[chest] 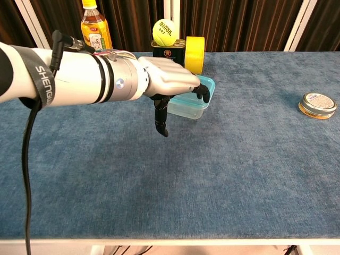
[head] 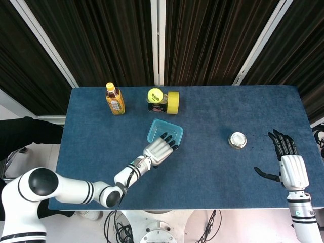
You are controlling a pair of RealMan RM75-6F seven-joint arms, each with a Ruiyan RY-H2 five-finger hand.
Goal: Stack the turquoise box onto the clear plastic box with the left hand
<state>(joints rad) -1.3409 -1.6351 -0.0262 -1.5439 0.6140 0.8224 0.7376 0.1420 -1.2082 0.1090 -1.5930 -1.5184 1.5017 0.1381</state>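
My left robot hand [chest: 172,82] hovers over the turquoise box [head: 157,128], fingers spread, holding nothing.

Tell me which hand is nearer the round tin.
Right. The right hand hovers open to the right of the round tin; the left hand is farther off, over the turquoise box.
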